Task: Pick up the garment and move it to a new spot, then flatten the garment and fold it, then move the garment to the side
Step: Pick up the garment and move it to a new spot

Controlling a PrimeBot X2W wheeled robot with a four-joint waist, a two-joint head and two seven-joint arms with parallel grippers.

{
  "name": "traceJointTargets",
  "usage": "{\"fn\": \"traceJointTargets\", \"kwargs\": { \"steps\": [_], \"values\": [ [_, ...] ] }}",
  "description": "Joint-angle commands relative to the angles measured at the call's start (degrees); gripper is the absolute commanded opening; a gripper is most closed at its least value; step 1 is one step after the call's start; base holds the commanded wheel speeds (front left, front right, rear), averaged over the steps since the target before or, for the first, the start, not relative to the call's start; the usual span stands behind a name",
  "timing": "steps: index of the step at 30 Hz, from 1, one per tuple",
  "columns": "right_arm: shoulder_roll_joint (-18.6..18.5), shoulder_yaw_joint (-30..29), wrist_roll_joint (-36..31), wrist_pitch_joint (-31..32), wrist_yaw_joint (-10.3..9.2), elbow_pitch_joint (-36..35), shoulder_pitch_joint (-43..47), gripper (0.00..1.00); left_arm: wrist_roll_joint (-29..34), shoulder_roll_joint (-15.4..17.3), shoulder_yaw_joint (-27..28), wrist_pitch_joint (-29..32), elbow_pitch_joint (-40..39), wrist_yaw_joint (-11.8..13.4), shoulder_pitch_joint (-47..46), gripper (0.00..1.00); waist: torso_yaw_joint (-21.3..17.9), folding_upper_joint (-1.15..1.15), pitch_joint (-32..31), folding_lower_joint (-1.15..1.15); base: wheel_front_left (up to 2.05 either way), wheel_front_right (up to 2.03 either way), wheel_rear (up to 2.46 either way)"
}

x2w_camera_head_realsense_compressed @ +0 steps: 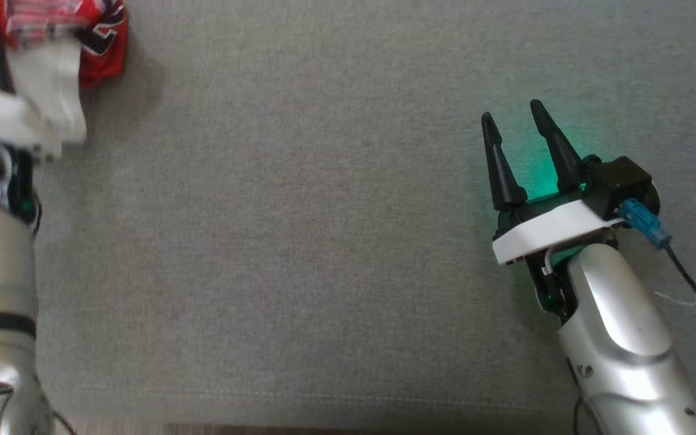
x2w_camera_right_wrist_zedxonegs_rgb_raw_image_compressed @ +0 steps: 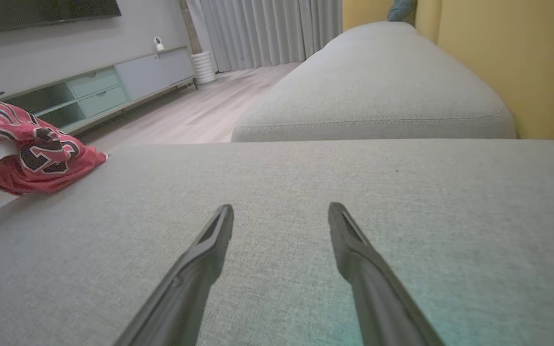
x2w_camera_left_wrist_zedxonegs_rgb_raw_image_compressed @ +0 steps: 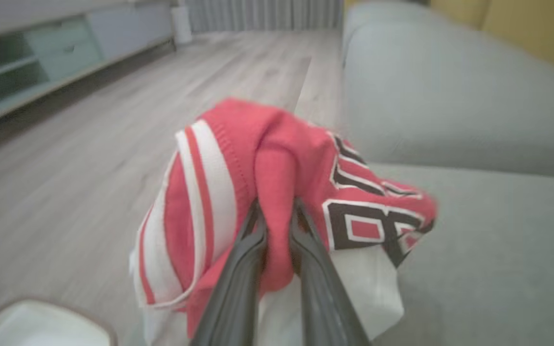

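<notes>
Under both arms lies a big grey fabric sofa seat (x2w_camera_head_realsense_compressed: 324,241), stretching from left to right. Past its left edge is a pale wooden floor (x2w_camera_left_wrist_zedxonegs_rgb_raw_image_compressed: 65,168), with a long low grey cabinet (x2w_camera_right_wrist_zedxonegs_rgb_raw_image_compressed: 113,86) against the wall. At the far left corner of the seat is the red knitted garment with white stripes and black letters (x2w_camera_left_wrist_zedxonegs_rgb_raw_image_compressed: 219,158), bunched up in a lump. A white part hangs below the red. The left gripper (x2w_camera_left_wrist_zedxonegs_rgb_raw_image_compressed: 277,206) has its two dark fingers clamped on a red fold of the garment. The right gripper (x2w_camera_head_realsense_compressed: 511,110) is well apart from the garment, on the right side over the bare seat. Its two dark fingers (x2w_camera_right_wrist_zedxonegs_rgb_raw_image_compressed: 209,254) stand wide apart and hold nothing. A green glow falls on the seat near them.
</notes>
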Motion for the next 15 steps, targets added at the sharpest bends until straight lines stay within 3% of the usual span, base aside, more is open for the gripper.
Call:
{"fn": "traceJointTargets", "kwargs": {
  "steps": [1, 7, 15],
  "values": [
    [0.89, 1.39, 1.64, -0.63, 0.37, -1.51, 1.69, 1.00, 0.91, 1.78, -0.66, -0.75, -5.69, -0.25, -2.60, 0.00, -2.10, 0.00, -3.05, 0.00, 0.00, 0.00, 0.00],
    [0.89, 3.11, 4.43, -0.63, 0.37, -1.56, 2.46, 1.00, 0.88, -2.99, -4.31, -0.75, -13.51, -0.62, -2.16, 0.00, -5.89, 0.00, -6.36, 0.00, 0.00, 0.00, 0.00],
    [0.89, 4.17, 6.69, -0.63, 0.37, -1.51, 3.87, 1.00, -3.94, -11.10, -9.39, -0.76, -22.07, -0.85, -0.11, 0.00, -12.82, 0.00, -8.56, 0.00, 0.00, 0.00, 0.00]
  ]
}}
